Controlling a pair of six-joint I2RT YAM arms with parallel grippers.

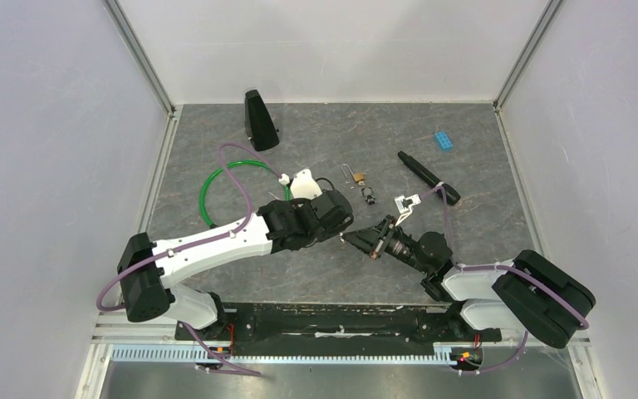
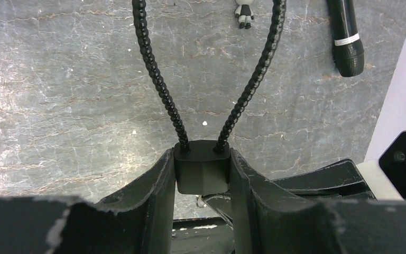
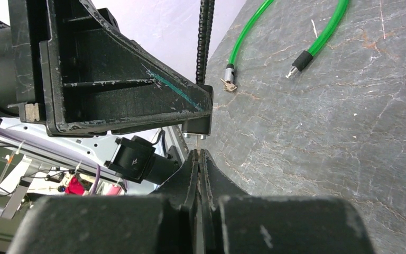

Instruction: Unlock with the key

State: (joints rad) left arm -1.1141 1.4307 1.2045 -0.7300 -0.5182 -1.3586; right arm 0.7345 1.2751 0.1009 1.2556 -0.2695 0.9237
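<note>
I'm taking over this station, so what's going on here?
The left gripper holds a black cable lock by its body. The right gripper is shut, its tips at the end of that body, where a glint of metal shows; whether that is the key I cannot tell. A brass padlock lies untouched on the table.

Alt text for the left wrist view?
The left gripper clamps a small black lock body, its two beaded black cables rising toward the top edge. Beyond, on the grey table, lie a tiny figurine and a black tool with a white band.
</note>
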